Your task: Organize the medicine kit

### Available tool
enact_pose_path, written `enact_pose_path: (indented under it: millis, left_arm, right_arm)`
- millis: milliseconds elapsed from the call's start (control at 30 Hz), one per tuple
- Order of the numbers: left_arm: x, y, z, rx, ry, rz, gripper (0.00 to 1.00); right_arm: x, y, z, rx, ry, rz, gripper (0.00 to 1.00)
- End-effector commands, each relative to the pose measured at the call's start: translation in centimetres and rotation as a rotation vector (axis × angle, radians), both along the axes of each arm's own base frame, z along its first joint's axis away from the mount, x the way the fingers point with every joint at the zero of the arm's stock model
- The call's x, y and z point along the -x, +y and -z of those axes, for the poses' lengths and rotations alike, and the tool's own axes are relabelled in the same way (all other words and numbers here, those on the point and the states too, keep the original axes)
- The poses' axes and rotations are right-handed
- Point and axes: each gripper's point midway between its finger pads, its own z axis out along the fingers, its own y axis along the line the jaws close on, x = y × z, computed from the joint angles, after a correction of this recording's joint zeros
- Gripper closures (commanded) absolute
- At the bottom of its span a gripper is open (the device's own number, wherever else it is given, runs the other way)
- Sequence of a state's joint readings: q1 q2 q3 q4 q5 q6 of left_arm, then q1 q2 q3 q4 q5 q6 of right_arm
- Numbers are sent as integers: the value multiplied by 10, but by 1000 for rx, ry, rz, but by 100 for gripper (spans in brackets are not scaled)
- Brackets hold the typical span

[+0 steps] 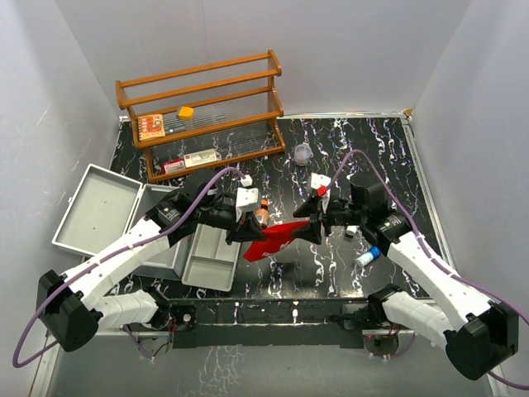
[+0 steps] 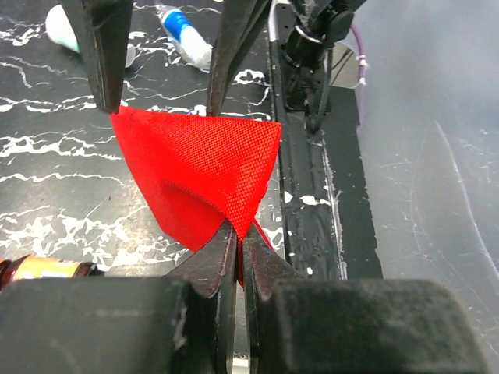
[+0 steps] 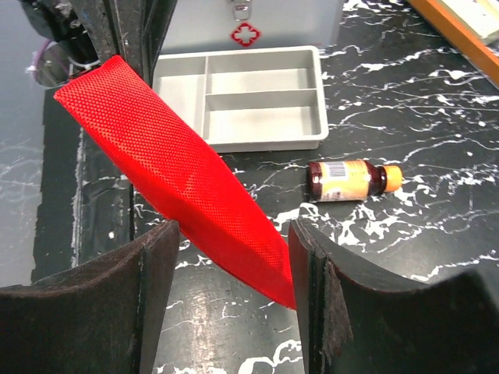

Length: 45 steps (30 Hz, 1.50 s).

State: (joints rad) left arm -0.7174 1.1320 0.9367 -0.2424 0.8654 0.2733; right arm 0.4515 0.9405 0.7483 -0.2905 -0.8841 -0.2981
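- Holding one corner of the red cloth [image 2: 199, 167], the left gripper [image 2: 238, 248] had its jaws pressed together, with only the fabric between them.
- The right gripper [image 3: 234, 238] was about half open. The other end of the cloth lay in the gap between its jaws, touching one pad or very near it, and the gripper held nothing.
- The cloth hung above the table [image 1: 388, 165], stretched between the two grippers, near the middle of the near side.
- The medicine kit [image 3: 296, 19] stood at the left of the table with its lid [image 1: 97, 207] thrown back. Its tray [image 3: 242, 93] lay just beside the case, on the side toward the cloth, and nothing was visible in its compartments.
- I judged the cloth to be very light and soft. It was woven and twisted in the grip, so it would sag wherever it was not supported. The weave looked rough enough not to slip from the pads.
- A hold at an edge or a corner seemed best, because the flat middle gives the jaws nothing to bite. Two holds at opposite ends would keep it spread for folding.
- The kit was, I thought, the opposite: stiff, smooth metal and rather heavy, better pushed than pinched. The tray looked light and rigid, and its thin wall would be the place to take it.
- A brown bottle [image 3: 351, 179] lay on its side near the tray. It could roll if the cloth dragged over it.
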Motion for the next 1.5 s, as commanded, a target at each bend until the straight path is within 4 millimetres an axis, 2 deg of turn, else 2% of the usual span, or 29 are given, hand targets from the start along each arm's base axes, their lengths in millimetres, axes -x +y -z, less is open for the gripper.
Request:
enact_pose_path:
  millis: [0, 233, 400, 500, 567, 667, 733, 900, 967, 1033, 1100, 1167, 1267, 1467]
  left_arm:
    - [16, -7, -31, 101, -39, 133, 100]
    - [21, -5, -32, 112, -49, 165, 100]
    - [26, -5, -36, 129, -52, 192, 100]
    - [25, -7, -41, 155, -50, 190, 100]
    - [23, -9, -44, 166, -53, 180, 100]
    - [19, -10, -48, 177, -65, 150, 98]
    - [14, -11, -50, 183, -67, 110, 88]
    - [-5, -12, -55, 198, -56, -45, 48]
    - [-14, -11, -55, 207, -64, -106, 38]
    - [-28, -10, -56, 219, -84, -197, 30]
    - [-45, -6, -53, 222, -96, -310, 13]
    - [-64, 2, -54, 233, -101, -448, 3]
    - [-88, 17, -60, 270, -103, -636, 1]
    - [-103, 35, -69, 316, -63, -815, 1]
  right_arm:
    - [13, 11, -29, -51, -71, -131, 46]
    - [43, 18, -25, -89, -51, -237, 49]
    - [51, 26, -24, -79, -25, -280, 50]
    - [56, 27, -29, -83, -29, -308, 60]
    - [58, 26, -29, -85, -33, -314, 75]
    - [62, 24, -30, -91, -44, -311, 90]
    - [63, 22, -32, -94, -52, -300, 99]
    - [58, 20, -41, -104, -57, -232, 100]
    - [51, 19, -44, -105, -47, -176, 100]
    - [43, 18, -46, -107, -33, -116, 100]
    - [35, 17, -49, -114, -13, -52, 100]
    - [29, 16, -50, -121, 7, 1, 100]
    - [16, 14, -50, -128, 35, 95, 100]
    - [-15, 4, -56, -170, 78, 321, 100]
